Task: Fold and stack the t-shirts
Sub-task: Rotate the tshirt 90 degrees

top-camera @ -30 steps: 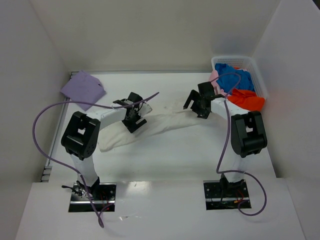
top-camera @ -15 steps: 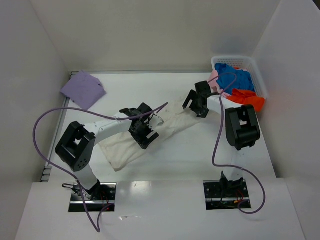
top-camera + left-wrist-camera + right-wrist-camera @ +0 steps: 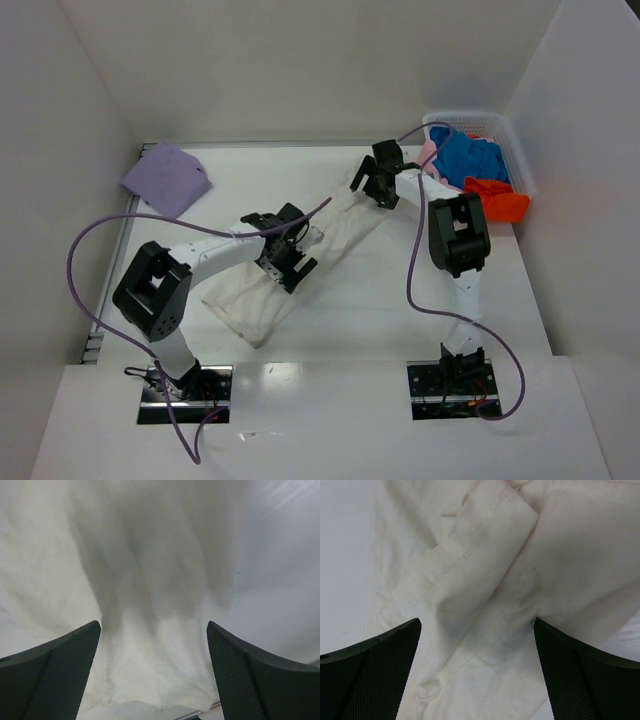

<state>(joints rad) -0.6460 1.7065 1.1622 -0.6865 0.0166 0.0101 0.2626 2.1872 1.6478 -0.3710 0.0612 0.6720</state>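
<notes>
The off-white t-shirt [image 3: 245, 300] lies long and slanted on the table [image 3: 400, 300], and both arms cover parts of it in the top view. The left gripper [image 3: 288, 266] hides the middle of the shirt. The right gripper [image 3: 373, 186] hides its far end.

In the left wrist view the cloth fills the gap between the 2 fingers [image 3: 50, 672] and runs past the top edge, so the shirt's shape is cut off. A dark soft shadow lies on the cloth ahead of them. It is hard to tell if the tips touch the cloth. They are spread wide and pinch nothing.

In the right wrist view a folded flap with a stitched hem lies just ahead of the 2 fingers [image 3: 580, 672]. These are spread wide too and pinch nothing.

The lavender t-shirt [image 3: 165, 178] lies folded, well apart from the left fingers, out past their left side. A white mesh basket [image 3: 520, 160] stands near the right fingers, on their right. In it are the blue t-shirt [image 3: 470, 158], the orange-red t-shirt [image 3: 498, 203] and the pale pink t-shirt [image 3: 428, 155], all bunched up, so most of each is hidden. A purple cable [image 3: 80, 250] loops from the left arm and crosses over the off-white shirt beside the left fingers.
</notes>
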